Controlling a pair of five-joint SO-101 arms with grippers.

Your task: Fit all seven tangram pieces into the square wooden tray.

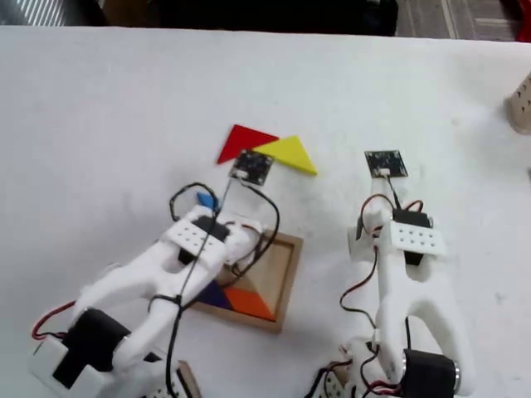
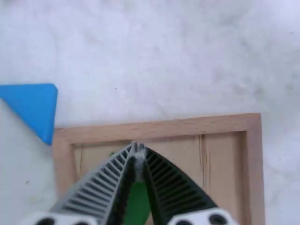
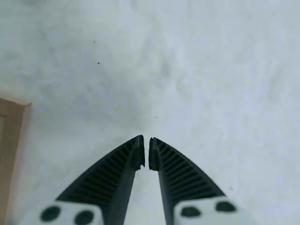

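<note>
The ribbed left pincer (image 2: 139, 152), tips together, hangs over a green piece (image 2: 138, 204) inside the raised rim of the square wooden tray (image 2: 159, 125). The right pincer (image 3: 146, 152), tips nearly touching, hangs above open white table (image 3: 197, 70).

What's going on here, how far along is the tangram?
The left gripper, shut, sits over the wooden tray with a green piece showing between its fingers; gripped or lying in the tray, I cannot tell. A purple piece and an orange piece are in the tray. A blue piece lies just outside it, a red triangle and a yellow triangle farther out. The right gripper is shut over bare table.
</note>
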